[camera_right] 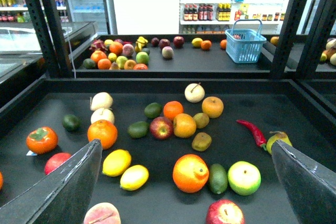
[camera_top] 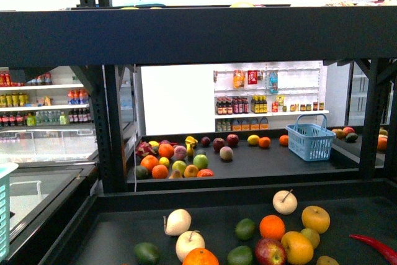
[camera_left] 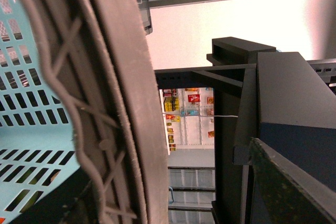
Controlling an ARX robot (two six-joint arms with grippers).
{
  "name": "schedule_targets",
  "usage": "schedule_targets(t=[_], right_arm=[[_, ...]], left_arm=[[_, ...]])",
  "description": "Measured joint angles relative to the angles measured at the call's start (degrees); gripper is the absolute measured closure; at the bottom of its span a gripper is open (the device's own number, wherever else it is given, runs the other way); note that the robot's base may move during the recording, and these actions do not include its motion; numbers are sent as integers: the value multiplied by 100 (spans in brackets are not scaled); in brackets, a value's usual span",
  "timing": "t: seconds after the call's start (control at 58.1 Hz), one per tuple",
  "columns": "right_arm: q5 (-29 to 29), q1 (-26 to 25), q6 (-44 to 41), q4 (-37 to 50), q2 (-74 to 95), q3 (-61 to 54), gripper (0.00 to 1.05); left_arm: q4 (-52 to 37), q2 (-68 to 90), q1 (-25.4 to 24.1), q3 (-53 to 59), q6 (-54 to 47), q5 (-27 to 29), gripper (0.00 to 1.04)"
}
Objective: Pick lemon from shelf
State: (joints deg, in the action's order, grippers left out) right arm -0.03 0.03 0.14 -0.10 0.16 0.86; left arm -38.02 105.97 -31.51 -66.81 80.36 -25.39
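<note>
Smooth bright yellow oval lemon [camera_right: 116, 162] on the flat dark deck of the black metal-framed shelf [camera_right: 252, 100], long axis flat, running across the open gap of the right gripper [camera_right: 186, 145]. Sits just beside a 2nd yellow lemon [camera_right: 134, 177], near a round orange [camera_right: 102, 132]. 2 grey fingers [camera_right: 68, 187] wide apart, holding nothing. Cannot tell the left gripper's opening from its blurred wrist view.

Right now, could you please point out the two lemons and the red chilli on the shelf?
farther lemon [camera_right: 116, 162]: right wrist view, middle of its yellow skin.
nearer lemon [camera_right: 134, 177]: right wrist view, middle of its yellow skin.
red chilli [camera_right: 253, 132]: right wrist view, middle of its body.
</note>
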Motion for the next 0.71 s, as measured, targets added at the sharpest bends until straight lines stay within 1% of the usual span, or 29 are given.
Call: schedule_targets(t=[0.069,0.121,0.138,0.224,0.293,0.362,0.551,0.637,0.706], right_arm=[[0,0,0,0,0,0,7],[0,0,0,0,0,0,7],[0,0,0,0,0,0,7],[0,0,0,0,0,0,7],[0,0,0,0,0,0,7],[0,0,0,0,0,0,7],[-4,0,0,0,0,0,7],[0,0,0,0,0,0,7],[0,0,0,0,0,0,7]], left_arm=[[98,28,2,-24,-46,26,47],[136,42,2,-24,-81,46,57],[162,44,2,-24,-105,63,63],[175,46,-13,-24,-164,103,78],[273,42,-39,-24,-140,79,87],[343,37,-57,-26,-328,55,90],[603,-186,-81,66,-597,2,91],[678,-356,-22,197,-809,-109,91],[855,-584,116,337,-1176,-249,92]])
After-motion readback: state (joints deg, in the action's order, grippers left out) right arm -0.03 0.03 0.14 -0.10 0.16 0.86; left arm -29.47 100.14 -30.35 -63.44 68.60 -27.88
